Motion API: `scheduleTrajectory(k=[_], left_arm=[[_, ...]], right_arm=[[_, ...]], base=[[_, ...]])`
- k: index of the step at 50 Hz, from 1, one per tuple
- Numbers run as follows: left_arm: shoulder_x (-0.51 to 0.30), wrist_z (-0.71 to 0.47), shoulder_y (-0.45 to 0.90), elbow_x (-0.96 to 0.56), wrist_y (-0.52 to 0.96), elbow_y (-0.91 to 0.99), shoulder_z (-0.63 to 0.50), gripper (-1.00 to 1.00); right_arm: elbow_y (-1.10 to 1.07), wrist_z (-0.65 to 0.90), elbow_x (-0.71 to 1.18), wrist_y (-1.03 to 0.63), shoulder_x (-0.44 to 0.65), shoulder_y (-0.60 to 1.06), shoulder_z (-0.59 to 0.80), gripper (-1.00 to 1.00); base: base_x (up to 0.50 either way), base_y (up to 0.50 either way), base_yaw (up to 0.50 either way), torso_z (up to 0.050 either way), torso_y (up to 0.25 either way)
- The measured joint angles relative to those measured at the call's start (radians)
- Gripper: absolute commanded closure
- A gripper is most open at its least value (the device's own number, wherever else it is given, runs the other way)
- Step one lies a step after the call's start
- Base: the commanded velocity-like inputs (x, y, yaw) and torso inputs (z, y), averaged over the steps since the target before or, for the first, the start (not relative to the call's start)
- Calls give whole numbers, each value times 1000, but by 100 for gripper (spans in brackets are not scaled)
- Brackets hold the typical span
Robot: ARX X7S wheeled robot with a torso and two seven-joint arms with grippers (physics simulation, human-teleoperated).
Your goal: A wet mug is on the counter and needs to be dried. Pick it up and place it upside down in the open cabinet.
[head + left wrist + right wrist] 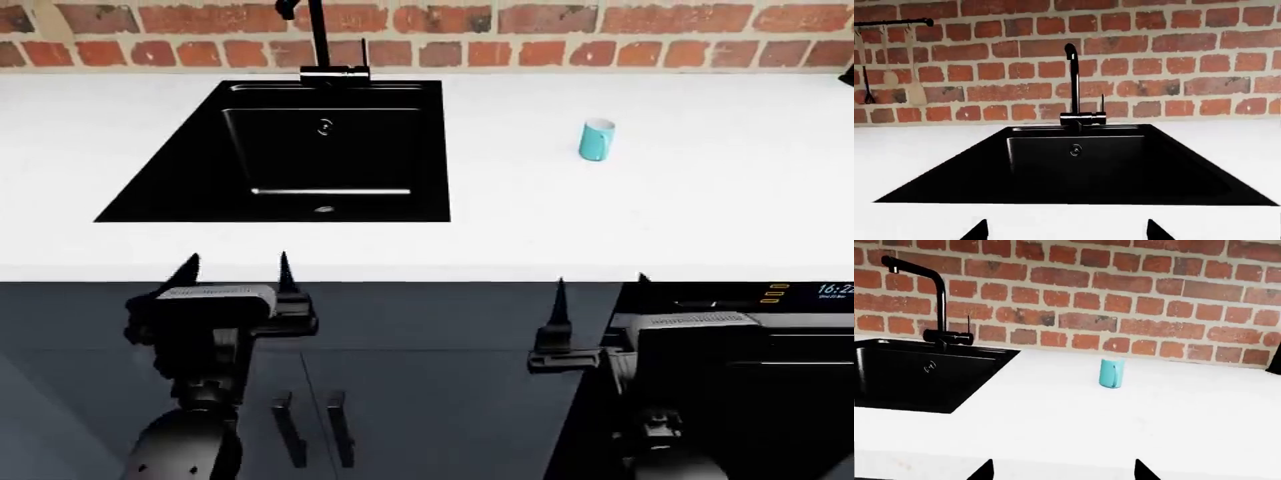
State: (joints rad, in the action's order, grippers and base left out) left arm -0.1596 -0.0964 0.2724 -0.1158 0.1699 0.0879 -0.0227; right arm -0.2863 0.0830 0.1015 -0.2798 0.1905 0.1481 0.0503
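While mug stands upright on counter, right of sink, well ahead of right hand: reach with released right hand, close squarely around body. Left hand released, idle.

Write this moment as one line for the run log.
phase: before reach | mug: upright on counter, right of sink, untouched | left end effector: open, empty | right end effector: open, empty
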Motion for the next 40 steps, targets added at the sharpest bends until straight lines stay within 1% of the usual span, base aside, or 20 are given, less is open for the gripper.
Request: scheduleTrajectory(k=[3,7,10,14,20,25,32,40], left_arm=[[-33,-46,223,37,-10,-159,6,-100],[-68,-140,527,103,-112,-481,-15,-100],[-91,-224,684,141,-157,-717,-49,-100],[-118,-344,823,167,-186,-941,-109,-100],[-153,-502,924,167,-196,-1146,-197,-100],[-173,-583,958,150,-190,-1244,-246,-100],[-192,-619,979,129,-179,-1322,-270,-100],[-203,-635,990,119,-169,-1363,-276,-100]], right_arm=[[-35,-5,-9,-141,59,148,-9,-100],[9,-12,-34,-255,125,337,1,-100],[100,-12,-56,-288,160,454,19,-100],[262,-5,-85,-285,188,570,44,-100],[459,5,-105,-257,209,675,63,-100],[549,8,-113,-247,219,722,72,-100],[617,7,-114,-240,225,754,78,-100],[653,4,-111,-236,228,771,80,-100]], base=[[0,0,0,0,0],[0,0,0,0,0],[0,0,0,0,0],[0,0,0,0,0],[0,0,0,0,0],[30,0,0,0,0],[500,0,0,0,0],[500,0,0,0,0]])
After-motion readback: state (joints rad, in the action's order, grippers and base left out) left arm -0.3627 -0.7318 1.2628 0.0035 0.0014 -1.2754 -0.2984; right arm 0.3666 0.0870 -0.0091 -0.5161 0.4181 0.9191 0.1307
